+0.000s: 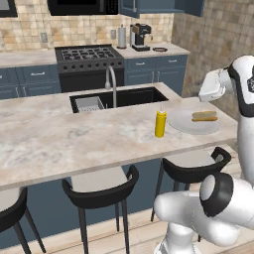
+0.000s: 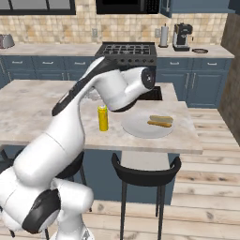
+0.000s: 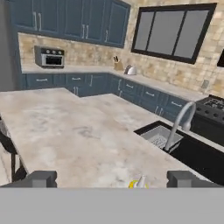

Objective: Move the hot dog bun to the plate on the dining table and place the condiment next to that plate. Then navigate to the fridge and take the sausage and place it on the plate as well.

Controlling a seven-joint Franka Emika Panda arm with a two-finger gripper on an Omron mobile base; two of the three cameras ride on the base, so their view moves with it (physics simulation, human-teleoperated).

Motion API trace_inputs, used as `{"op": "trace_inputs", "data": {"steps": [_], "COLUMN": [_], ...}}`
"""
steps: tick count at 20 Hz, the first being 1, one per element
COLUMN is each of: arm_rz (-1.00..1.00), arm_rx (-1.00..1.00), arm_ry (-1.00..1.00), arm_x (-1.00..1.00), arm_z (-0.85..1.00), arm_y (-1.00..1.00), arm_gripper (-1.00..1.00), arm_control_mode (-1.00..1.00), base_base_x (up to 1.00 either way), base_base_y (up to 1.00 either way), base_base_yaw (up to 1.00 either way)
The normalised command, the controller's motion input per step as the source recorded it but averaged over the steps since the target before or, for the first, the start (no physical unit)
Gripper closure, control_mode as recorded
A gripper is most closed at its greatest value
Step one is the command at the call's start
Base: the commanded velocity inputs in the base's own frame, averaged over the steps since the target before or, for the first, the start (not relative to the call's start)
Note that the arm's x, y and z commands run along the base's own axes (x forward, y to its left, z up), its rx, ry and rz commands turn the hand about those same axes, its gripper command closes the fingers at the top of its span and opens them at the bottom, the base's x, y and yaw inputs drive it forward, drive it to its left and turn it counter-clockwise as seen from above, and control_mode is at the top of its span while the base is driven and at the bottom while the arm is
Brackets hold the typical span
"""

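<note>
The hot dog bun (image 1: 204,116) (image 2: 161,121) lies on the pale round plate (image 1: 184,126) (image 2: 138,127) at the right end of the dining table (image 1: 59,139) (image 2: 28,112). The yellow condiment bottle (image 1: 159,123) (image 2: 102,118) stands upright just left of the plate, not touching it. My gripper (image 3: 113,179) is open and empty, in the air well short of the bottle, whose white nozzle (image 3: 140,182) peeks up between the fingertips (image 3: 41,178). The hand looks along the table top. The sausage is out of view. I cannot tell whether the tall grey surface (image 3: 5,43) at the hand view's left edge is the fridge.
A sink (image 1: 124,96) with a curved faucet (image 1: 111,82) (image 3: 181,120) is sunk into the table behind the bottle. Black stools (image 1: 101,186) (image 2: 145,171) stand along the near side. A stove (image 1: 89,54) and a coffee machine (image 2: 182,36) are on the back counter.
</note>
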Motion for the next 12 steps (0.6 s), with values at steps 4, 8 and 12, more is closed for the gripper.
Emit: {"op": "trace_inputs", "data": {"steps": [4, 8, 12], "arm_rz": [-0.41, -0.45, -0.49], "arm_rx": [-0.11, -0.14, -0.13], "arm_ry": [0.13, 0.17, 0.16], "arm_x": [-0.66, -0.55, -0.5], "arm_z": [0.15, 0.01, 0.0], "arm_y": [0.45, 0.51, 0.43], "arm_gripper": [-1.0, -1.0, -1.0], "arm_control_mode": [-1.0, -1.0, -1.0], "base_base_x": [0.0, 0.0, 0.0], "base_base_y": [0.0, 0.0, 0.0], "base_base_yaw": [0.0, 0.0, 0.0]}}
